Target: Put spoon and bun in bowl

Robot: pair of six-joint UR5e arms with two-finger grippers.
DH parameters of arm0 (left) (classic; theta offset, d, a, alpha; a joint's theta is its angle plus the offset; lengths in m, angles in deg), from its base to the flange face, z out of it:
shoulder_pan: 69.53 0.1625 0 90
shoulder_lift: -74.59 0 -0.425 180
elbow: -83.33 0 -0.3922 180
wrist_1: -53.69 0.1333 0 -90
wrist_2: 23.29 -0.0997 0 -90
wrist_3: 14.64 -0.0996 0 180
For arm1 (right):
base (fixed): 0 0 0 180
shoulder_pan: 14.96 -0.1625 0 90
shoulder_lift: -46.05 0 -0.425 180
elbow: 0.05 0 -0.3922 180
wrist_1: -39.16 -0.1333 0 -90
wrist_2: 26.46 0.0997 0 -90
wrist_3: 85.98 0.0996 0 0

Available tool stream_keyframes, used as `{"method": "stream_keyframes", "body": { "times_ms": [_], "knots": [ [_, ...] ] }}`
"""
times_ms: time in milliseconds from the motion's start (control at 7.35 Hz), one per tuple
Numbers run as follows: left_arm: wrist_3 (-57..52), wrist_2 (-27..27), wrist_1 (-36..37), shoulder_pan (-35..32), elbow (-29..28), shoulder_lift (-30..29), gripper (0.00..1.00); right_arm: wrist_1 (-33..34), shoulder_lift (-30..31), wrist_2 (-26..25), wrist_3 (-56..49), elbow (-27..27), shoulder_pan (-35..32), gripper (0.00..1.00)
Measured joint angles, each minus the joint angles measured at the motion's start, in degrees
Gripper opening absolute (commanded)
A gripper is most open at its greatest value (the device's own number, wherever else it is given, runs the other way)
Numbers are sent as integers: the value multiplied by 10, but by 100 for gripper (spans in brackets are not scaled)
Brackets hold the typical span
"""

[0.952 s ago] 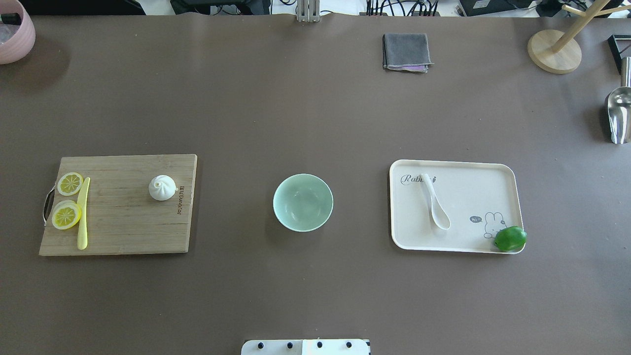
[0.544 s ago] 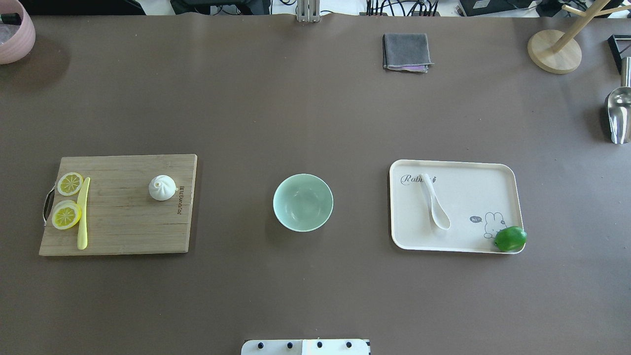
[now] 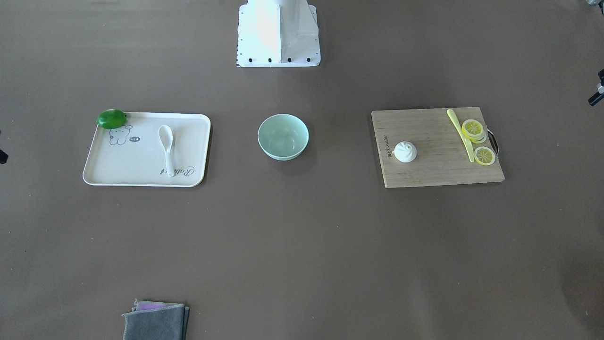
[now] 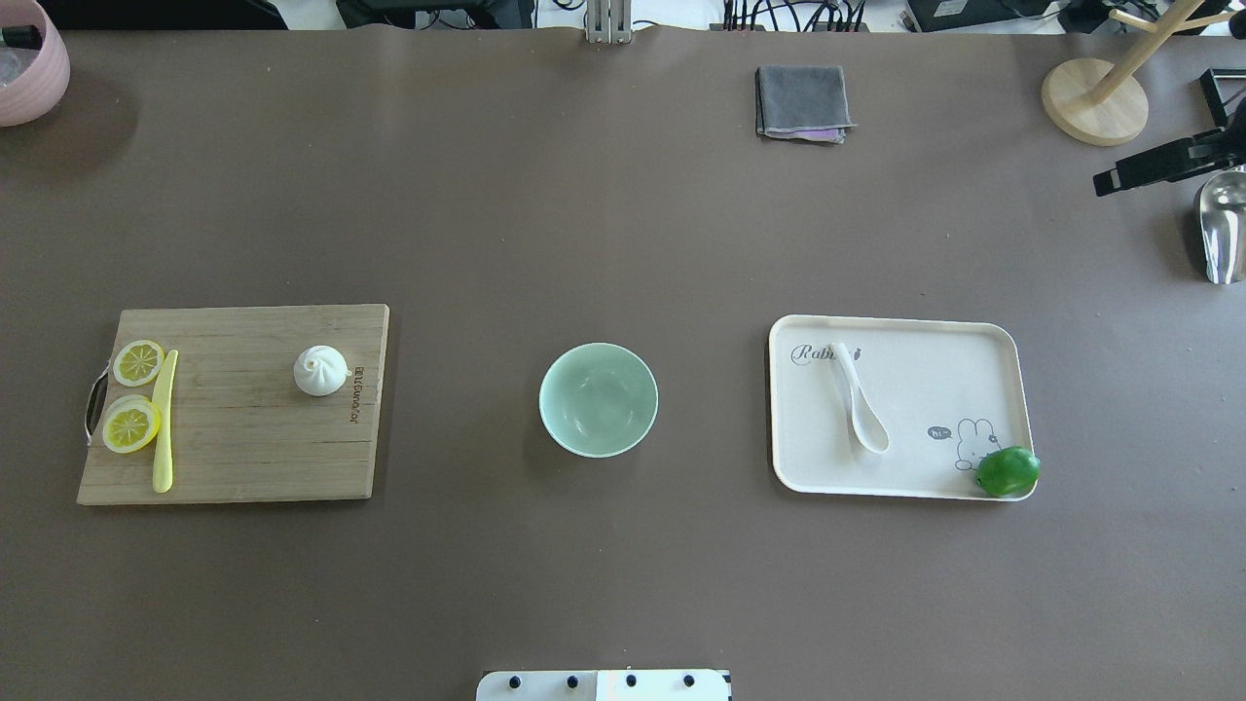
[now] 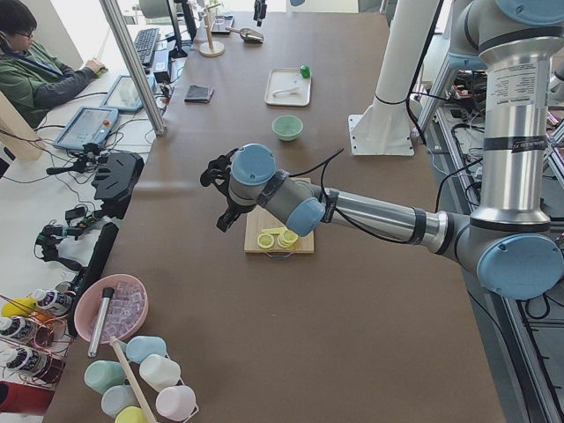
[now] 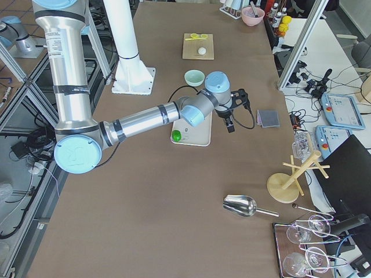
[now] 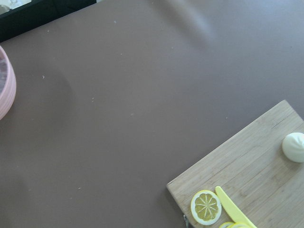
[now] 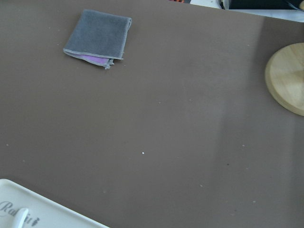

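Found the spoon [image 4: 859,401] lying flat on a cream tray [image 4: 934,370], at 3 o'clock from the bowl [image 4: 598,399] in the overhead view, handle toward 11 o'clock, scoop toward 5. Found the bun [image 4: 320,371] sitting upright on a wooden cutting board [image 4: 243,438], at 9 o'clock from the bowl, near the board's 3 o'clock edge. Saw nothing inside the bowl, so judged neither placement done and the task at its opening step, the approach. Noted the left end effector [image 5: 222,216] hanging above the worktop, off toward 9 o'clock from the board, gripping nothing; it was fully open. Noted the right end effector [image 6: 230,124] likewise aloft, toward 1 o'clock from the tray, gripping nothing; it was fully open too. Judged the next move to call for lowering an end effector over its nearer item: across the spoon's thick handle, or around the bun's sides below the peak. Counted on the tray, besides the spoon, one green fruit [image 4: 1007,471] at the 4 o'clock corner; on the board, besides the bun, lemon slices [image 4: 137,362] and a yellow knife [image 4: 164,428] at 9 o'clock.
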Motion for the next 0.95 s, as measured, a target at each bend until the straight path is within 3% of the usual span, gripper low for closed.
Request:
{"method": "stream_keyframes", "body": {
  "times_ms": [272,544,680,952],
  "knots": [
    [106,-29,-47,53,0,-5,99,2,-5,-90,121,46,98,100],
    [162,-92,-72,108,-1,-6,99,7,-5,-231,186,58,226,98],
    [171,-106,-75,120,-2,-7,99,7,-5,-279,196,53,275,93],
    [175,-113,-76,126,-4,-7,99,6,-7,-326,201,34,335,75]
  ]
}}
